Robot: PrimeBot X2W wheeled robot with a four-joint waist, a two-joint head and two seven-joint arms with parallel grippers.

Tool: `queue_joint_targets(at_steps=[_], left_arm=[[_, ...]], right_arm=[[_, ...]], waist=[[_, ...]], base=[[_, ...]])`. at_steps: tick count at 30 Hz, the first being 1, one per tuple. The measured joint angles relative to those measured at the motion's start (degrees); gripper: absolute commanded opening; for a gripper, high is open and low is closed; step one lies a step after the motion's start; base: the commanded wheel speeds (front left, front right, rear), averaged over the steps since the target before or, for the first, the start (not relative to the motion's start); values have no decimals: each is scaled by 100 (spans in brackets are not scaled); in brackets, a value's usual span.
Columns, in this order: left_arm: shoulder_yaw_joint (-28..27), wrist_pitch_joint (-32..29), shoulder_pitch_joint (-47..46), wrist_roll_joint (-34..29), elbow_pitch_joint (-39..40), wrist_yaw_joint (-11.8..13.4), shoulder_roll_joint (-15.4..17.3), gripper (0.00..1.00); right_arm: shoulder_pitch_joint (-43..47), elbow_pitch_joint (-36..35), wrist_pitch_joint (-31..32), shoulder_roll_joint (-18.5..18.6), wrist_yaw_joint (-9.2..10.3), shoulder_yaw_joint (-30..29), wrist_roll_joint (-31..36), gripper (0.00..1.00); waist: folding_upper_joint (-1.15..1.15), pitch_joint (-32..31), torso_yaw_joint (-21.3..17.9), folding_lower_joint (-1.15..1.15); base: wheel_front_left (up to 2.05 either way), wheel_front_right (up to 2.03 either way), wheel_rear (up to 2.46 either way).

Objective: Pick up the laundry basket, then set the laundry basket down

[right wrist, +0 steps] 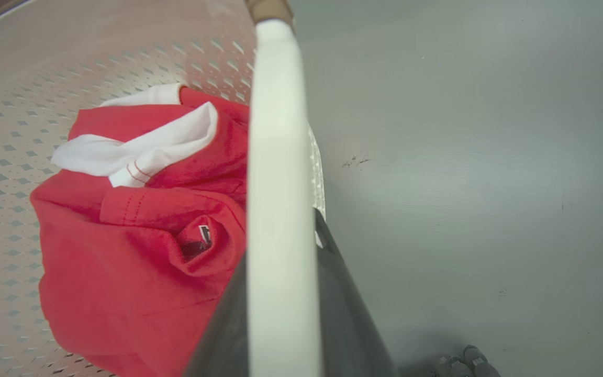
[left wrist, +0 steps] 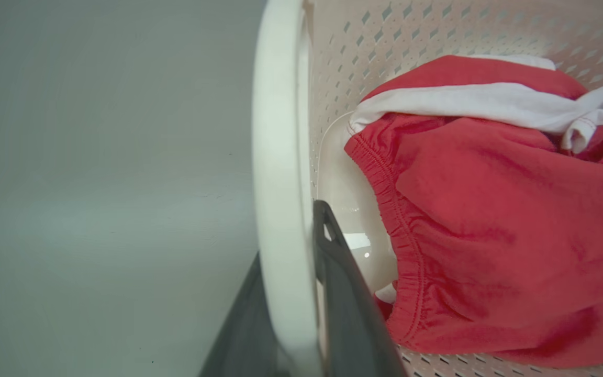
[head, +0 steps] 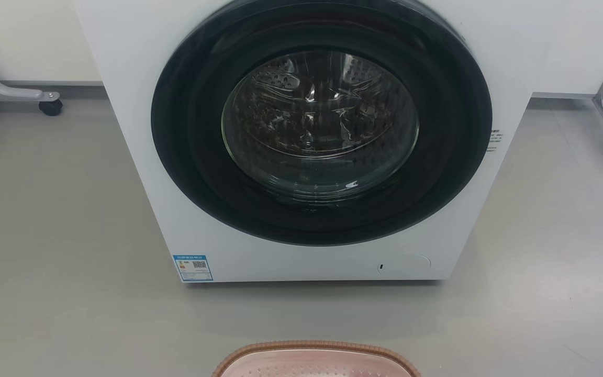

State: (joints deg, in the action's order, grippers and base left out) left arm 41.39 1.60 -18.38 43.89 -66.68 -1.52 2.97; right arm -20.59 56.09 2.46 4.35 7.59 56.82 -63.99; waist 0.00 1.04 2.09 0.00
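My left gripper [left wrist: 290,233] shows two dark grey fingers [left wrist: 351,319], smooth and wedge-shaped, one with a small triangular cutout near its tip; my right gripper [right wrist: 280,234] has the same tapering dark fingers, slightly glossy.

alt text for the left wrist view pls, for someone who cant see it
The left gripper clamps the white side handle of the laundry basket, one dark finger on each side. Inside the perforated basket lies a crumpled red garment with a white cloth across its top; grey floor shows left of the handle.
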Motion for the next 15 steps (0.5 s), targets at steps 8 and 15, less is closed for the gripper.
queue_joint_targets(at_steps=[8,15], left_arm=[[49,-2,1,135,1,8,9,0],[116,-5,5,176,0,10,13,0]], right_arm=[[-7,16,-2,3,7,113,-114,0],[-8,33,-10,5,32,205,-192,0]], waist=[[0,-7,-8,0],[0,-25,-18,0]], base=[[0,0,0],[0,0,0]])
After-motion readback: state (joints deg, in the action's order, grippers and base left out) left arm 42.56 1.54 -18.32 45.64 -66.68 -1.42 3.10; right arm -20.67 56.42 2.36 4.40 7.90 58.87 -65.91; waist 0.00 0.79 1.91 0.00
